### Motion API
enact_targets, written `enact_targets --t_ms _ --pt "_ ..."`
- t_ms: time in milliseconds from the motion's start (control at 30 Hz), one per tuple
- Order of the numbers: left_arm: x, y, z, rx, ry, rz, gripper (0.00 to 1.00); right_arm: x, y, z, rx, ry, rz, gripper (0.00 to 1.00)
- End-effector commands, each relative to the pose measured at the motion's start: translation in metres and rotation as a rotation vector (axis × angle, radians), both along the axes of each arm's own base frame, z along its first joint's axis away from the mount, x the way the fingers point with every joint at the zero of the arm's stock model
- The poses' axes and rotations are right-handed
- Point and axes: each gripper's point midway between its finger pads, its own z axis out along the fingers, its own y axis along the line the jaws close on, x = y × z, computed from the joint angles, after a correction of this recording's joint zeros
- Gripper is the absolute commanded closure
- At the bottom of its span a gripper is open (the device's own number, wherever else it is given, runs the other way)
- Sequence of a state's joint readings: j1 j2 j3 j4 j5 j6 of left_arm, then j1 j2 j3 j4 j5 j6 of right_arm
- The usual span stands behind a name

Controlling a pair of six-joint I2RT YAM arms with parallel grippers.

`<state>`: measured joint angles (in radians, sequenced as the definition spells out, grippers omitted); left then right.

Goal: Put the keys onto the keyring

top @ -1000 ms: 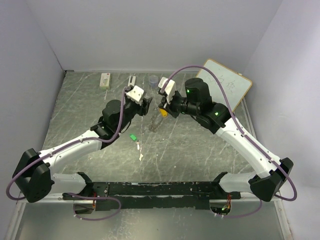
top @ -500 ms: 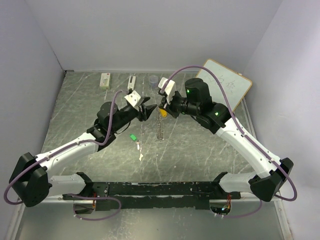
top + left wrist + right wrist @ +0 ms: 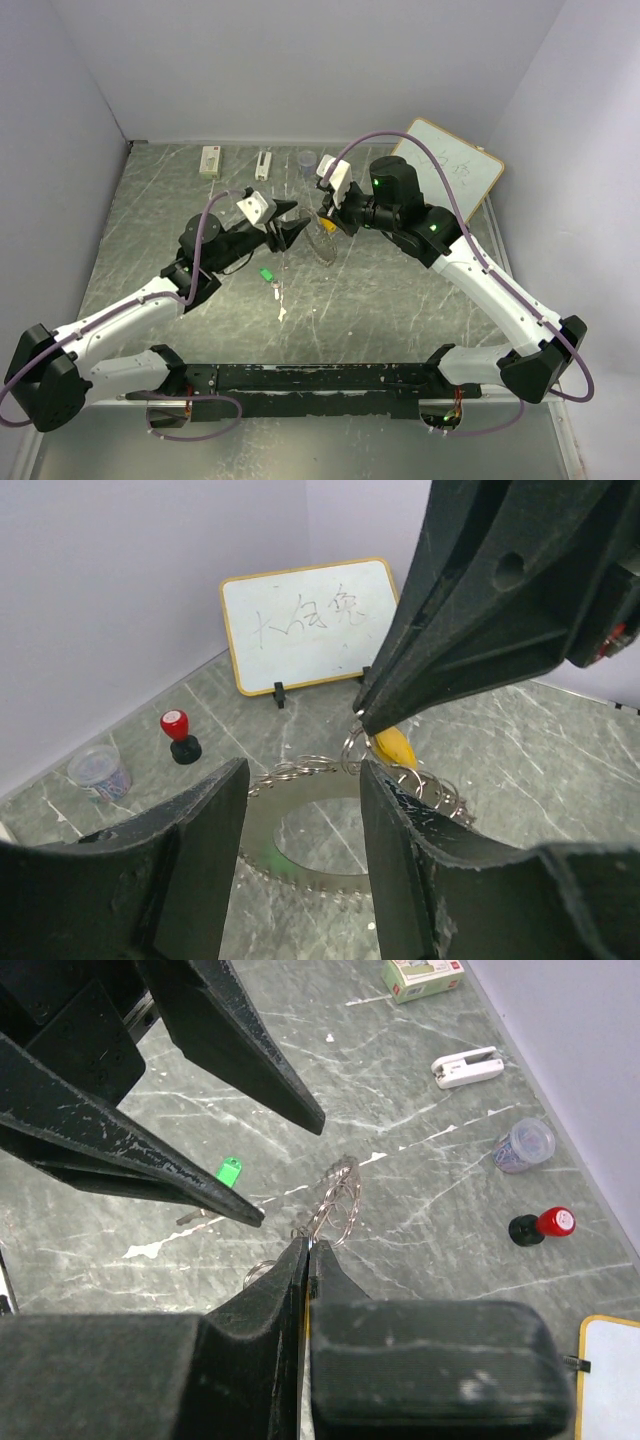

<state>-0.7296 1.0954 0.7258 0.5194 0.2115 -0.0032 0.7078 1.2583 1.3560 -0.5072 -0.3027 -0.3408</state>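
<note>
My right gripper (image 3: 324, 214) is shut on the yellow-headed key (image 3: 397, 746), held above the table; a yellow sliver shows between its fingers (image 3: 300, 1290). The big flat silver keyring (image 3: 310, 825) hangs below that key by small wire loops and looks edge-on in the right wrist view (image 3: 337, 1192). My left gripper (image 3: 302, 772) is open just left of the ring. The ring shows in the gap between its fingers (image 3: 240, 1055), and they do not touch it. On the table nearer the arm bases lies the green-headed key (image 3: 266, 274), also seen from the right wrist (image 3: 229, 1172).
A small whiteboard (image 3: 447, 170) leans at the back right. Along the back stand a red-capped black knob (image 3: 177, 730), a small clear cup (image 3: 306, 158), a white clip (image 3: 263, 163) and a green-and-white box (image 3: 210, 160). A small pale scrap (image 3: 282, 312) lies below the green key.
My left arm has shifted and its gripper has come a little nearer the arm bases beside the ring. The hanging keyring has swung and now hangs shorter. The right gripper has stayed put.
</note>
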Motion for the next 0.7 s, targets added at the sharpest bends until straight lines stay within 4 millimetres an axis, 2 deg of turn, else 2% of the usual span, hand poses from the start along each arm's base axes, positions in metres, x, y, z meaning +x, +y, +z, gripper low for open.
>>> enact_targets --t_ms 0,233,667 --pt "-0.013 -0.002 0.004 0.002 -0.037 -0.062 0.40 0.001 0.001 0.016 0.026 -0.032 0.011 1.00" --pt "-0.016 -0.007 -0.001 0.038 -0.068 -0.102 0.39 0.000 0.003 0.016 0.023 -0.025 0.019 1.00" --pt "-0.005 -0.021 -0.009 0.085 -0.067 -0.124 0.43 -0.002 0.004 0.014 0.020 -0.021 0.035 1.00"
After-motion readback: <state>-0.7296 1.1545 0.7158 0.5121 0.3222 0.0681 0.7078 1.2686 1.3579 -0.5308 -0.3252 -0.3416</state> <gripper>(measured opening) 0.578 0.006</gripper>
